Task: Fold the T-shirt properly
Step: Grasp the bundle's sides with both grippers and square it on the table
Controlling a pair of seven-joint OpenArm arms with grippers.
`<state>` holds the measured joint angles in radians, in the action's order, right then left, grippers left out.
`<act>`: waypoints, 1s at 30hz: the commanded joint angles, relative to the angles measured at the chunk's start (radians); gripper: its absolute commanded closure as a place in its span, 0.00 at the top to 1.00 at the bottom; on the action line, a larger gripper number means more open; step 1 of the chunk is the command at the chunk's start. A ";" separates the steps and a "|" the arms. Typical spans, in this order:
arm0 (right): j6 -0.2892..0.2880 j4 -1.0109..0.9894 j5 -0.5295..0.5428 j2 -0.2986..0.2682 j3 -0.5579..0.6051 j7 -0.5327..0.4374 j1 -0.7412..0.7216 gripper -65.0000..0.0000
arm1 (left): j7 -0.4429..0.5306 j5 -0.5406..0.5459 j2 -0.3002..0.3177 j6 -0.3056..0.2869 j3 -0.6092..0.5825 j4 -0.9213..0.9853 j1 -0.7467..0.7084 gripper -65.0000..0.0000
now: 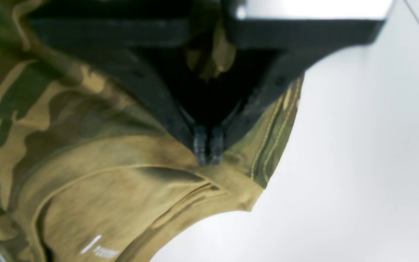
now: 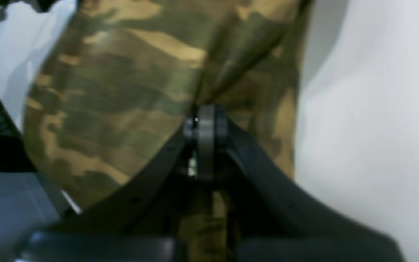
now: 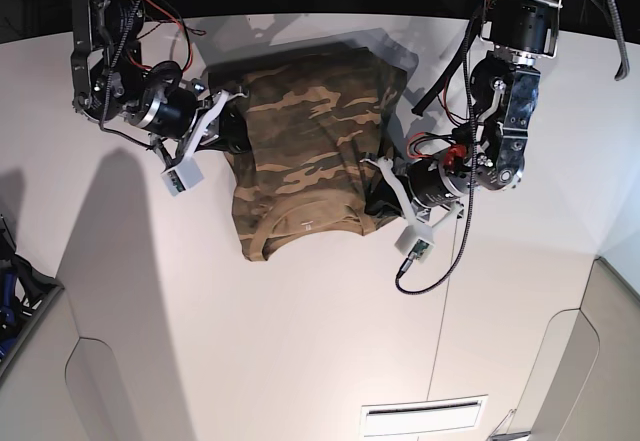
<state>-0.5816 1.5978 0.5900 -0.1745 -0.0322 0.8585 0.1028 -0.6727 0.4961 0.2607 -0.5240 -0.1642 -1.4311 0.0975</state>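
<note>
Left wrist view: the left gripper (image 1: 208, 147) has its two black fingers drawn together at the tips, pinching a fold of the T-shirt (image 1: 86, 145). The camouflage cloth hangs to the left of the jaws and behind them, with a tan ribbed collar (image 1: 129, 196) curving below the fingertips and a stitched hem at the right edge. A white table (image 1: 358, 163) fills the right side.

Right wrist view: the right gripper (image 2: 206, 123) is likewise clamped narrow on the T-shirt (image 2: 122, 91), the cloth gathered into creases that run out from the pinch point. The picture is blurred, and the white table (image 2: 376, 127) shows at the right.

Base view: the T-shirt (image 3: 310, 161) lies on the white table (image 3: 300, 341), bunched between the two arms. The right gripper (image 3: 228, 111) grips its edge on this view's left; the left gripper (image 3: 385, 189) grips its edge on this view's right, near the collar (image 3: 305, 223).
</note>
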 commanded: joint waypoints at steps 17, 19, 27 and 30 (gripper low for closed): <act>-0.010 0.086 0.111 -0.050 -0.250 0.119 0.011 0.00 | -0.092 0.146 0.141 -0.003 0.152 -0.331 -0.204 0.00; -0.010 0.086 0.129 -0.060 -0.250 0.119 0.029 0.00 | -0.091 0.147 0.138 -0.003 0.172 -0.331 -0.245 0.00; -0.010 0.082 0.152 -0.032 -0.220 0.071 0.106 0.00 | -0.058 0.135 0.103 -0.004 0.163 -0.257 -0.266 0.00; -0.010 0.082 0.152 -0.019 -0.191 0.063 0.106 0.00 | -0.057 0.131 0.069 -0.004 0.163 -0.228 -0.235 0.00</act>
<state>-0.5838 1.6642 0.7208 -0.1898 -0.2203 0.9413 0.2161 -0.7513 0.6128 0.3229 -0.5236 -0.0059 -1.6440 -0.1513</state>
